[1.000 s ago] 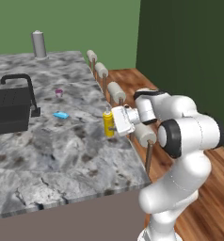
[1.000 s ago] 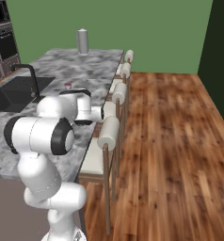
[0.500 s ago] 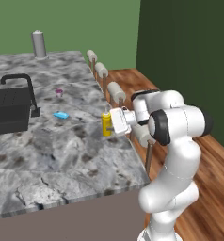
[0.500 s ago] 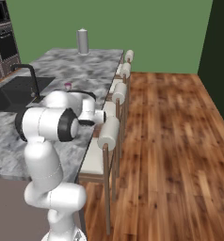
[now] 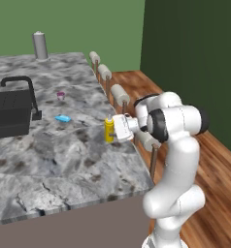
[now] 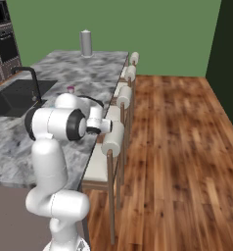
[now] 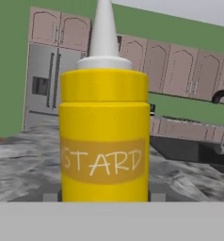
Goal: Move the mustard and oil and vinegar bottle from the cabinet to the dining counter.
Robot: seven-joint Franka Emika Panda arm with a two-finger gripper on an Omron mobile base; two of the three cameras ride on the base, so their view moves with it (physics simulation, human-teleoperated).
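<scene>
Mustard [image 5: 109, 130] upright, long axis vertical, white nozzle pointing straight up. Sits at right edge of dining counter [image 5: 64, 160], nr the stools [image 5: 120, 93]; whether base touches the stone or hangs just above — can't tell. Held sideways by gripper [image 5: 113, 129], jaws pinching the bottle's body, hand horiz., reaching in from stool side. In hand view, mustard [image 7: 104, 136] dead centre, label facing cam, letters level, cap up; fingertips visible either side of it, low down.

Further in on counter: small blue item [image 5: 63, 118], small pink-purple item [image 5: 61, 95], both well apart from the bottle. Black sink [image 5: 8, 114] w/ black faucet [image 5: 25, 92] at left side. Grey cylinder [image 5: 39, 45] at far end. From right base cam, arm's elbow blocks the bottle; stools [image 6: 113, 139] lined along counter edge, wood floor [image 6: 177, 147] beyond.
</scene>
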